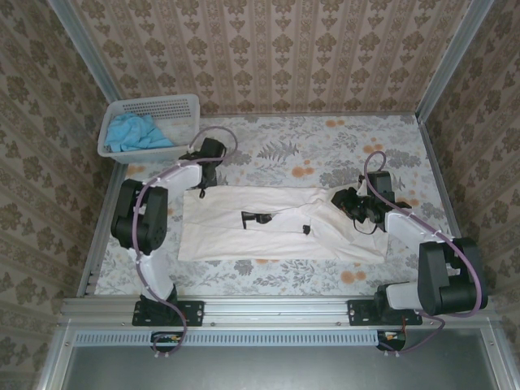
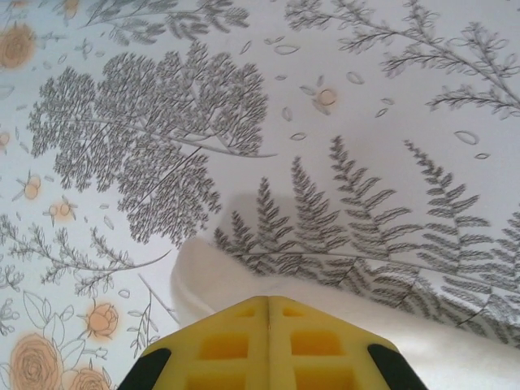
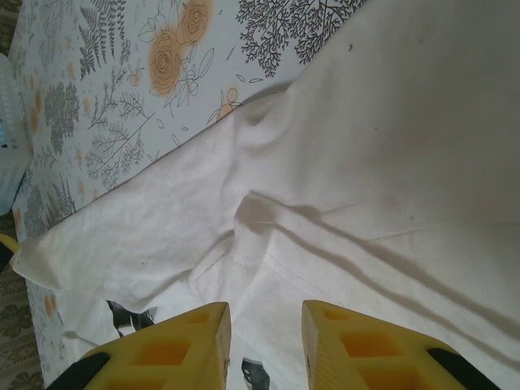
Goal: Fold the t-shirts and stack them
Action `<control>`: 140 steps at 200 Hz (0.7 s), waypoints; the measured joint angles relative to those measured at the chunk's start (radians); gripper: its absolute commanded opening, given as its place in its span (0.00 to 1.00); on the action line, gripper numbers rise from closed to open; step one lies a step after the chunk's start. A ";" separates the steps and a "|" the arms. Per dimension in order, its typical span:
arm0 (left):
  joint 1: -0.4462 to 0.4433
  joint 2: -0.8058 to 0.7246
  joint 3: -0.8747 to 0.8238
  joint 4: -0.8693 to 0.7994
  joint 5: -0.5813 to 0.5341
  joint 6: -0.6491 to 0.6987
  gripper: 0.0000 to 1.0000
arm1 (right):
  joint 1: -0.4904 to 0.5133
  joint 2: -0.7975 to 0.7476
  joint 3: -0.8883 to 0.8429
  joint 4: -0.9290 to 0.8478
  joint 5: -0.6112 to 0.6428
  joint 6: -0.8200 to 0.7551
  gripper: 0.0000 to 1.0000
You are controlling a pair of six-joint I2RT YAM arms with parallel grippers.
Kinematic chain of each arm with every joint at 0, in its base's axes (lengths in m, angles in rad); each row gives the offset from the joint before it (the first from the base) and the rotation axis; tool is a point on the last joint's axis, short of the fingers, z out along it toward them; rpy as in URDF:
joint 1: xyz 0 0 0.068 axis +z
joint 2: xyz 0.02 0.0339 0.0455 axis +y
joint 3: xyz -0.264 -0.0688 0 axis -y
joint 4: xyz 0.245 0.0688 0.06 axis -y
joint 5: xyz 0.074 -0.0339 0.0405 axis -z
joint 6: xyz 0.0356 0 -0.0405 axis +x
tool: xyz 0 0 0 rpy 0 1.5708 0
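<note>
The flower-patterned worktop (image 1: 325, 138) carried everything you needed. Across its middle lay the cream-white shirt (image 1: 219, 231), stretched out left to right as a long band, with its right end bunched and a sleeve trailing toward the near edge. That looked like a garment partway through folding, laid sideways so each arm could reach one end.

In the far left corner stood the basket (image 1: 175, 104), and the sky-blue shirt (image 1: 134, 132) sat crumpled inside it. It was well clear of the fold, waiting its turn, so no stack existed yet.

Your left tool (image 1: 201, 188) was down at the shirt's far left corner. From the left wrist its yellow fingers met with no gap (image 2: 269, 302), right at the rounded edge of the cloth. You could not tell whether a fold of it was pinched between them.

Your right tool (image 1: 345, 201) sat over the bunched right end with its fingers parted (image 3: 266, 313) and cloth showing through the gap, holding nothing. It seemed placed to pick the matching edge.

A small dark print (image 1: 258, 218) marked the shirt's middle.
</note>
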 measured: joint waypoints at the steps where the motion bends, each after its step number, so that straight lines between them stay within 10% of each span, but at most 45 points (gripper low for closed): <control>1: 0.000 -0.003 -0.004 0.003 0.000 -0.002 0.00 | 0.000 0.000 0.000 0.000 0.000 0.000 0.31; 89: 0.144 -0.348 -0.491 0.388 0.100 -0.222 0.00 | 0.000 0.008 0.000 0.000 0.000 0.000 0.31; 140: 0.215 -0.410 -0.609 0.436 0.137 -0.359 0.37 | -0.002 0.008 0.000 0.000 0.000 0.000 0.37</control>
